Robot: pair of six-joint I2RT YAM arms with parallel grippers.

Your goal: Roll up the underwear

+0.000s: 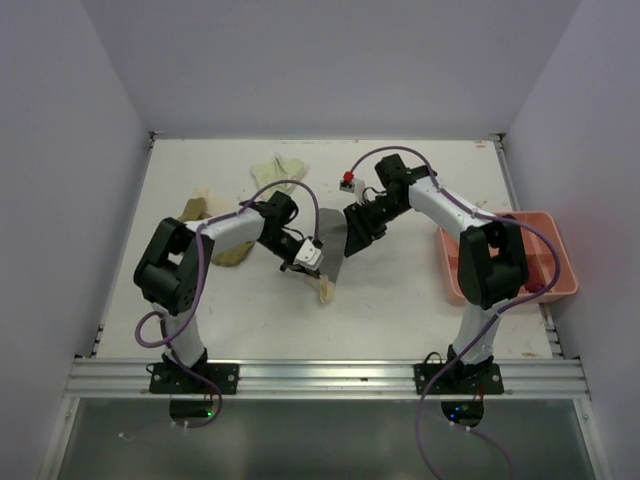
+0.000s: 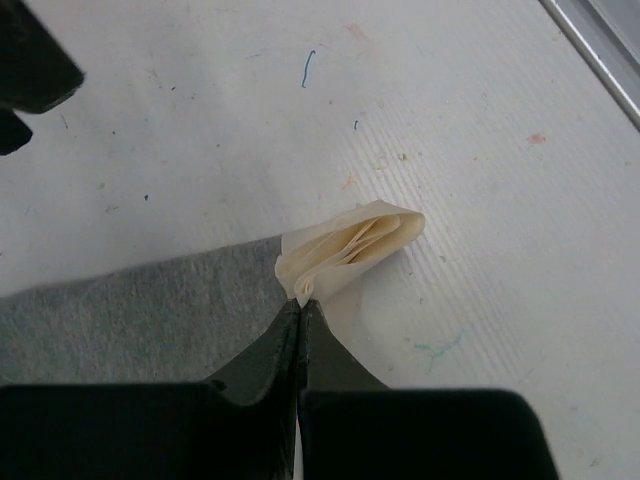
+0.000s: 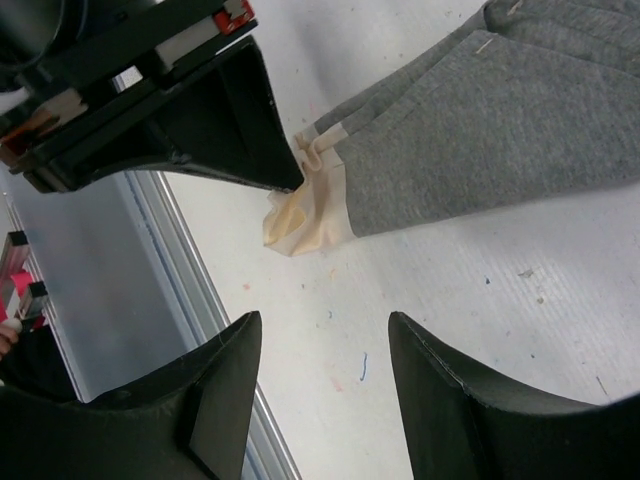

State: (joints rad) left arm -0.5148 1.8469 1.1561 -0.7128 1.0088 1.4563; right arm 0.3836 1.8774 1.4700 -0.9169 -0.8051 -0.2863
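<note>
The overhead view alone shows the whole white table (image 1: 420,300). Both your arms reach in toward its middle. A salmon tray (image 1: 545,225) sits at the right edge. Your right arm (image 1: 490,260) hides much of the tray's inside, so I cannot tell what it holds.

The grey underwear (image 1: 335,238) lies flat mid-table, between the two grippers. A yellow-green piece (image 1: 280,170) lies further back, and a tan piece (image 1: 195,210) lies far left, well apart from the grey one.

The wrist views show the grip most clearly. In the left wrist view, your left gripper (image 2: 300,305) has its fingers pressed together. They pinch a cream band (image 2: 350,245) at the near end of the grey cloth. The band is bunched into a small open fold just past the fingertips and is held just off the table.

In the right wrist view, your right gripper (image 3: 320,375) has its fingers spread wide apart. Nothing is between them but bare table. That view also looks across at the left gripper's tip biting the cream band, with the grey cloth running away to the right.
</note>
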